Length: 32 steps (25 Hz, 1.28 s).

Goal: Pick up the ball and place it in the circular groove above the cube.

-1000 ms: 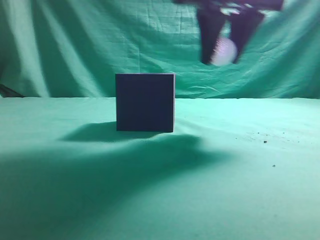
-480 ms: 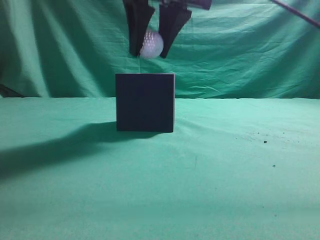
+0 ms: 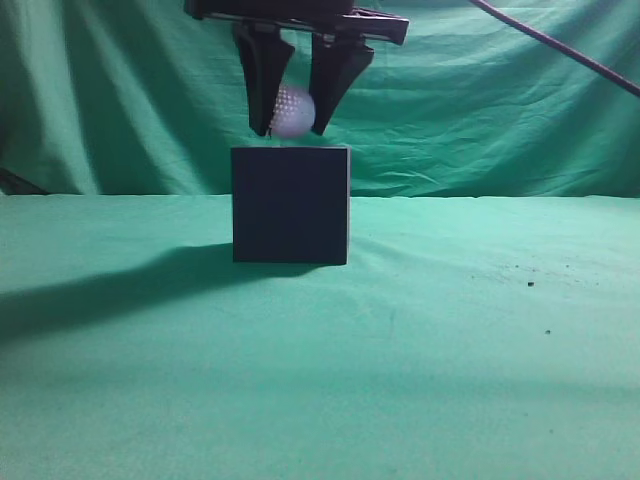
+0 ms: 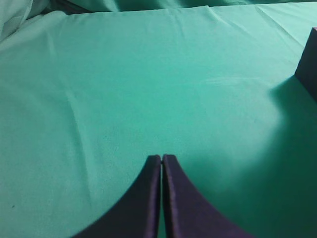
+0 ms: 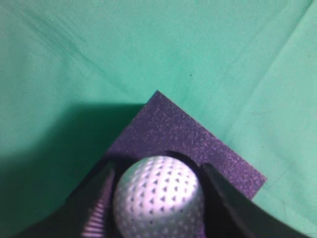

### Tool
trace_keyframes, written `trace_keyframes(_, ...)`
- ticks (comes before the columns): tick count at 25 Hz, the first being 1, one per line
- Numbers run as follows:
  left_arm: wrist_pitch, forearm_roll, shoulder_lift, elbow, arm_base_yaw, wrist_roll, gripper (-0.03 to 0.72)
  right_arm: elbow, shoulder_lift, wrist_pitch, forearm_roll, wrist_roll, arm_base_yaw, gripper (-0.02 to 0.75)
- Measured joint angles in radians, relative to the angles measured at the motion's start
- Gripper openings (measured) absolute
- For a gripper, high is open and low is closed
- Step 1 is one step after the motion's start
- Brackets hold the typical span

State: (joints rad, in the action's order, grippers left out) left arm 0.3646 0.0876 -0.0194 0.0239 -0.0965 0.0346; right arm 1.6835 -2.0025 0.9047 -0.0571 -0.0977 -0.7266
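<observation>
The dark cube (image 3: 290, 205) stands on the green cloth at centre. My right gripper (image 3: 292, 128) hangs directly over it, shut on the white dimpled ball (image 3: 291, 111), which is just above the cube's top face. In the right wrist view the ball (image 5: 158, 196) sits between the two fingers of the right gripper (image 5: 157, 171) over the cube's top (image 5: 188, 134), and the dark rim of the circular groove (image 5: 181, 155) shows just behind it. My left gripper (image 4: 162, 157) is shut and empty over bare cloth, with a cube corner (image 4: 308, 57) at the right edge.
Green cloth (image 3: 450, 350) covers the table and hangs as a backdrop. A black cable (image 3: 560, 45) runs across the upper right. A few dark specks (image 3: 530, 283) lie on the cloth at right.
My right gripper carried the ball from the upper right leftward to above the cube, then lowered it close to the cube's top. The cube has not moved.
</observation>
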Motion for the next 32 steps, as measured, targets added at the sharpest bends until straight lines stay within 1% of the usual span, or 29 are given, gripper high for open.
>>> trace_keyframes(1, 0.000, 0.000, 0.000, 0.000, 0.000, 0.000, 0.000, 0.000, 0.000, 0.000, -0.004, 0.000, 0.000, 0.307)
trace_keyframes(3, 0.000, 0.000, 0.000, 0.000, 0.000, 0.000, 0.000, 0.000, 0.000, 0.000, -0.025, 0.000, 0.000, 0.427)
trace_keyframes(7, 0.000, 0.000, 0.000, 0.000, 0.000, 0.000, 0.000, 0.000, 0.000, 0.002, -0.036, 0.000, 0.000, 0.554)
trace_keyframes(11, 0.000, 0.000, 0.000, 0.000, 0.000, 0.000, 0.000, 0.000, 0.000, 0.002, -0.037, -0.002, 0.000, 0.545)
trace_keyframes(13, 0.000, 0.000, 0.000, 0.000, 0.000, 0.000, 0.000, 0.020, 0.000, 0.032, -0.037, -0.014, 0.000, 0.545)
trace_keyframes(16, 0.000, 0.000, 0.000, 0.000, 0.000, 0.000, 0.000, 0.086, 0.000, 0.134, -0.037, -0.032, 0.000, 0.375)
trace_keyframes(18, 0.000, 0.000, 0.000, 0.000, 0.000, 0.000, 0.000, 0.120, 0.008, 0.201, -0.037, -0.036, 0.000, 0.228)
trace_keyframes(19, 0.000, 0.000, 0.000, 0.000, 0.000, 0.000, 0.000, 0.128, 0.017, 0.230, -0.037, -0.036, 0.000, 0.130)
trace_keyframes(22, 0.000, 0.000, 0.000, 0.000, 0.000, 0.000, 0.000, 0.131, 0.070, 0.298, -0.037, -0.038, 0.000, 0.000)
trace_keyframes(25, 0.000, 0.000, 0.000, 0.000, 0.000, 0.000, 0.000, 0.131, 0.139, 0.333, -0.037, -0.041, 0.000, 0.000)
trace_keyframes(28, 0.000, 0.000, 0.000, 0.000, 0.000, 0.000, 0.000, 0.122, 0.221, 0.337, -0.037, -0.064, 0.000, 0.000)
trace_keyframes(32, 0.000, 0.000, 0.000, 0.000, 0.000, 0.000, 0.000, 0.025, 0.374, 0.342, -0.031, -0.119, -0.004, 0.000)
